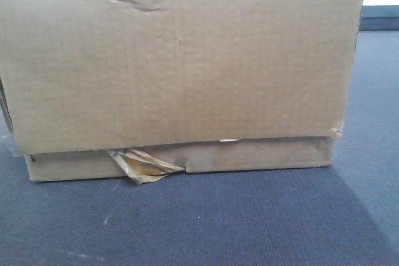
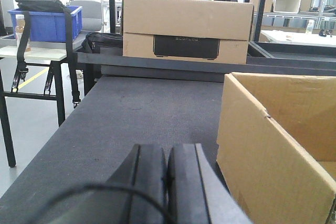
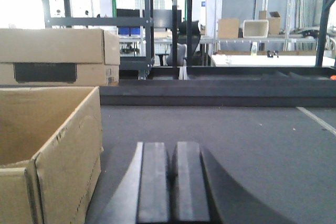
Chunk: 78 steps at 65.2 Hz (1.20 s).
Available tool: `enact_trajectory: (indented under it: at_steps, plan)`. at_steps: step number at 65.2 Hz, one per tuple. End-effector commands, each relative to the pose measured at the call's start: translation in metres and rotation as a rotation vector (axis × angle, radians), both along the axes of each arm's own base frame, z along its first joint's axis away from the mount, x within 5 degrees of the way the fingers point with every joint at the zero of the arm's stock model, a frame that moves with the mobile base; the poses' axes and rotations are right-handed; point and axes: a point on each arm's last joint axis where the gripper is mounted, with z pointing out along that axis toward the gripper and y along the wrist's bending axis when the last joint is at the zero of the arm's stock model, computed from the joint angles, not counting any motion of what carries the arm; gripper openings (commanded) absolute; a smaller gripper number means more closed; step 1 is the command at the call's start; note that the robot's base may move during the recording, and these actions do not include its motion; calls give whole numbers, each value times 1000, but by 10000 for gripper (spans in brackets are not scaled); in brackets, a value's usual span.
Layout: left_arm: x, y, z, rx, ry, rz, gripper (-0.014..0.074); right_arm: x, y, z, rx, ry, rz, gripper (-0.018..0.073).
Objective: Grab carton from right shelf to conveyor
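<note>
Resting on the dark grey conveyor belt (image 1: pixel 199 228), one open brown cardboard carton (image 1: pixel 181 73) sits between the two arms, empty inside as far as the wrist views show. Both the left fingers (image 2: pixel 167 177) and right fingers (image 3: pixel 171 182) are clenched together, holding nothing. A second, closed brown carton (image 2: pixel 186 29) stands at the belt's far edge.

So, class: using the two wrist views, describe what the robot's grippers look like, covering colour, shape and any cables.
Both grippers have matte black fingers shaped as flat, blocky slabs with rounded ends, lying side by side. The left gripper has a thin dark cable looping across its base in the foreground. The right gripper shows no cable. No markings are visible on either, and the arms themselves are out of view.
</note>
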Motion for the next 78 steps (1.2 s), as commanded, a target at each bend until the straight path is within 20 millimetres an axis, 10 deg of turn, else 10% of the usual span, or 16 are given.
enact_trajectory:
  at_steps: [1, 52, 78]
  plan:
    - [-1, 0, 1, -1, -13, 0, -6, -1, 0, 4, -15, -55, -7, -69]
    - [-3, -3, -5, 58, -14, -34, -6, -2, 0, 5, -14, -69, -6, -69]
    - [-10, -5, -82, 110, -111, -42, -6, -2, 0, 5, -14, -69, -6, -69]
